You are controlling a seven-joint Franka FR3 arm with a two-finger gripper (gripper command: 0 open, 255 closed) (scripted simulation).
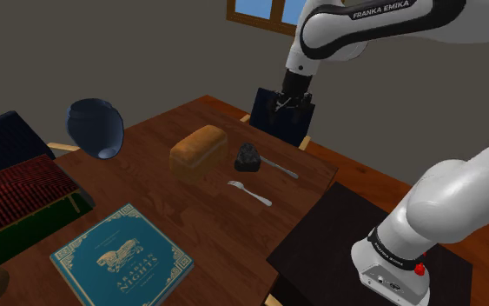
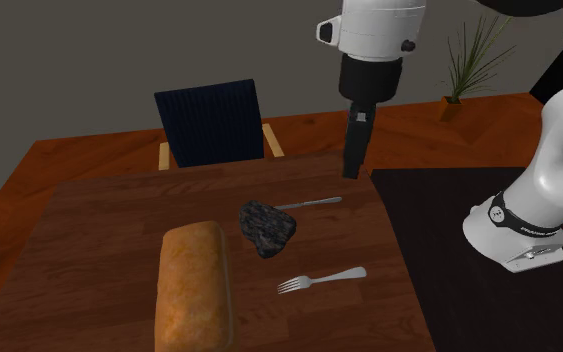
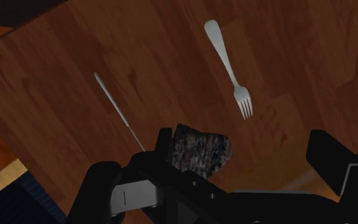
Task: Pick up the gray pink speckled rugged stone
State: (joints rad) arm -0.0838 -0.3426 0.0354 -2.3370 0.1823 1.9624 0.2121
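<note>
Dark grey stone [image 2: 266, 227] with tiny pinkish specks, rough and bumpy, lying on the brown wood counter [image 2: 89, 230], a little right of the middle of the second exterior view. Just to its lower left, a long loaf of bread [image 2: 194, 290], very close to the stone. Just behind the stone, a thin silver knife [image 2: 309, 203], one end right at the stone's edge. Lower and to the right, a silver fork [image 2: 321, 279], apart from the stone. High over the counter, up and to the right of the stone in that frame, the black end effector [image 2: 352, 165], pointing down, hanging in the air, holding nothing. In the wrist view, two black fingers [image 3: 327, 153] spread wide apart, with the stone far below, seen next to one of them and not touched. At the far side of the counter, a dark blue chair [image 2: 209, 122]. In the shoulder view, a blue-green book [image 1: 121, 254] flat on the counter at the lower left of the frame, and a round dark blue pot [image 1: 95, 126], tilted, at the upper left. At the upper right of the second exterior view, a small green plant [image 2: 464, 60] on the floor.
</note>
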